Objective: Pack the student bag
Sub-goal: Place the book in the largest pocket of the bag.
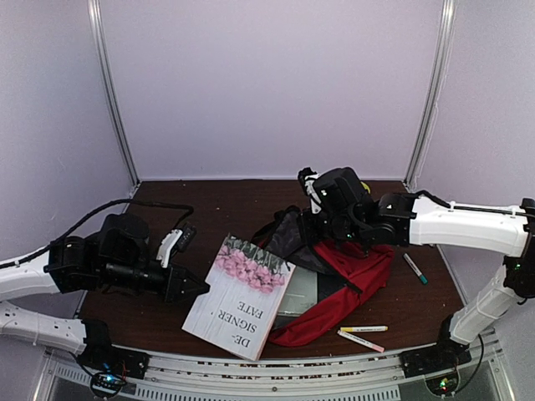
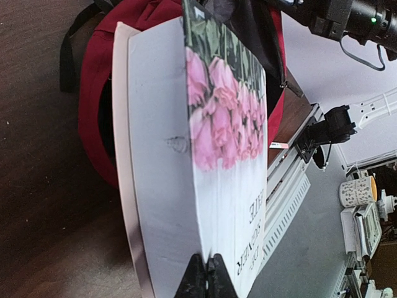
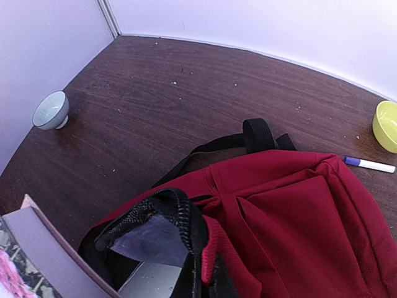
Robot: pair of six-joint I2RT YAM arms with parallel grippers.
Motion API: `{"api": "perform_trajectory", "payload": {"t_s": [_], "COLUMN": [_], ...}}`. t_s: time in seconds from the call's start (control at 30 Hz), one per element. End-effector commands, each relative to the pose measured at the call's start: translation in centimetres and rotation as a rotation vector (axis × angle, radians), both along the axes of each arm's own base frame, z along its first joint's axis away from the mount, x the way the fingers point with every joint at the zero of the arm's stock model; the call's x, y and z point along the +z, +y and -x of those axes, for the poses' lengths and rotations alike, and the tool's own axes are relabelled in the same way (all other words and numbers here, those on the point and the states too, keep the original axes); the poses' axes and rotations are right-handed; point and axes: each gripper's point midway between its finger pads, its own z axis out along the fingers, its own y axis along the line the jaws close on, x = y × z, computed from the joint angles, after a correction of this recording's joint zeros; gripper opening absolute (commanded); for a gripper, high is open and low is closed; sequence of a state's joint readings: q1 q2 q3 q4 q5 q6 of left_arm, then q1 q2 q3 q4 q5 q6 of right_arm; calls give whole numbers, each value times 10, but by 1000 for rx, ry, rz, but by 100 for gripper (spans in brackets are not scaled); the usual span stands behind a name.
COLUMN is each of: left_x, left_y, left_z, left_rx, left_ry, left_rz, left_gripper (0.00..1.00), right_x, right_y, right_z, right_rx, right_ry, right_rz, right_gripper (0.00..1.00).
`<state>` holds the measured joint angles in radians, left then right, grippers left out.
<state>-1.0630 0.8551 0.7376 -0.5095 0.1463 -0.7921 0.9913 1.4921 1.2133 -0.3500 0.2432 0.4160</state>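
While left gripper [image 2: 206, 277] clamped rose-covered book [image 2: 167, 155], near left, right gripper [image 3: 208, 282] pinched student bag [image 3: 291, 211] at zipper rim [image 3: 186, 208].

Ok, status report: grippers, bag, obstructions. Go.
Left gripper shut on book, at student bag mouth. Right gripper shut on bag rim, mouth lifted open. Markers beside bag, not in the way.

This looks like a robotics lab test cell. The left arm [image 1: 25, 280] and right arm [image 1: 468, 224] are bolted by a slotted metal rail [image 1: 276, 380] at the near edge of a dark wooden surface [image 1: 226, 205]. Plain pale walls [image 1: 267, 83] on metal posts [image 1: 113, 92] box it in. Beyond the rail, the left wrist view shows a patterned mug [image 2: 356, 191] among bench clutter.
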Motion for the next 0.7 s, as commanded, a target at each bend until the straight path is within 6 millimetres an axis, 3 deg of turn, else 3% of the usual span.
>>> {"api": "perform_trajectory", "payload": {"t_s": [0.0,0.2,0.47,0.67], "left_x": [12,4,-9,-26], "left_y": [-28,-57,-86,-109], "left_z": [-10,-16,-25,-44], "left_rx": [4,-26,-67,-70], "left_ry": [-12,9,25,69], "left_rz": [101,112,82,55], "left_gripper": [0,0,0,0], "right_x": [45,56,46,38], "right_y": [3,5,10,-1], "right_z": [3,28,89,106], "right_rx": [46,181,457,487], "right_ry": [-72,-96,-112,-118], "right_rz": [-102,-160,-152,-183], "right_gripper": [0,0,0,0]}}
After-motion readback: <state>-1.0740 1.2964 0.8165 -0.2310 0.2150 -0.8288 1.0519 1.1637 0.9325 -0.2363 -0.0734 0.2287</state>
